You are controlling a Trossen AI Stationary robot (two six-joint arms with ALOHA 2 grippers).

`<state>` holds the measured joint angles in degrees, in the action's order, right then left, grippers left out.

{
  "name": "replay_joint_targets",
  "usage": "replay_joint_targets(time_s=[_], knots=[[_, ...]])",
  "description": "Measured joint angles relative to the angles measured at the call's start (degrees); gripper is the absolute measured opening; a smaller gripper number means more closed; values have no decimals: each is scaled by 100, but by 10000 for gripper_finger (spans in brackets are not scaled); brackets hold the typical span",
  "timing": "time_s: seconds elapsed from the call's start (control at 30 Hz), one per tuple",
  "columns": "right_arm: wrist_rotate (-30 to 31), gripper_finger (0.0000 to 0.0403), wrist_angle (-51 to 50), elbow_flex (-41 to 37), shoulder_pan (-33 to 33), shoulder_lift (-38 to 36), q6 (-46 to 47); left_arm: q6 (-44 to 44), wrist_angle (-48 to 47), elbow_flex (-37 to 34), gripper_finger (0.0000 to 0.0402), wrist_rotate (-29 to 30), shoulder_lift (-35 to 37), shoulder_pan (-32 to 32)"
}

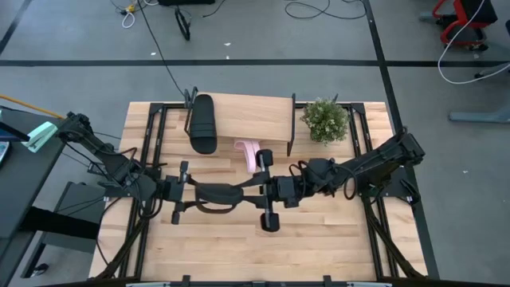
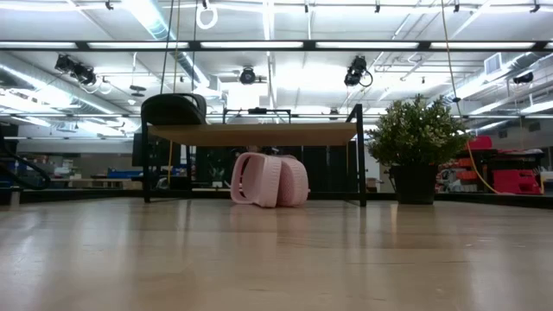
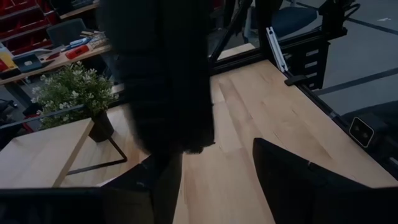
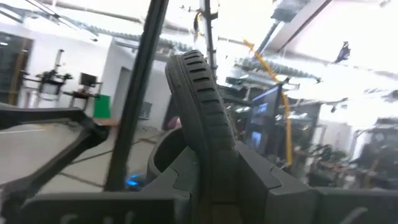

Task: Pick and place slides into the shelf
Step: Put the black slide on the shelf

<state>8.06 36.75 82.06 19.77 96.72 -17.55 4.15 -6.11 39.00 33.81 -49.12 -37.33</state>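
A black slide (image 1: 219, 195) hangs in the air between my two grippers over the middle of the table; both are above what the low view takes in. My right gripper (image 1: 253, 193) is shut on it. My left gripper (image 1: 186, 194) is open at its other end; in the left wrist view the slide (image 3: 158, 74) fills the space ahead of the gripper (image 3: 199, 193). A second black slide (image 1: 203, 123) lies on the left end of the shelf (image 1: 255, 115) top. Two pink slides (image 2: 268, 180) stand on edge on the table under the shelf. My right gripper pinches the black slide's sole (image 4: 214, 146) between its two fingers, coming level from the table's right side. The ribbed sole edge (image 4: 196, 81) rises past the fingers, and the slide is lifted clear of the table. My left gripper: whether a finger (image 3: 298, 180) touches the slide cannot be told.
A potted plant (image 1: 325, 119) stands on the table beside the shelf's right legs. The near half of the table (image 1: 319, 247) is bare wood. Black frame rails (image 1: 374, 143) run along the table's left and right sides.
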Motion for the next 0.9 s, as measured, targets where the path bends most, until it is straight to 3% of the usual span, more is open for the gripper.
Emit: replay_joint_targets(time_s=[0.57,0.9], knots=[[382,73,688,-734,11,49,172,157,142,-2,193,4,0,1],[-105,71,1432,-1078,-224,51,594,106,218,-2,192,-23,0,193]])
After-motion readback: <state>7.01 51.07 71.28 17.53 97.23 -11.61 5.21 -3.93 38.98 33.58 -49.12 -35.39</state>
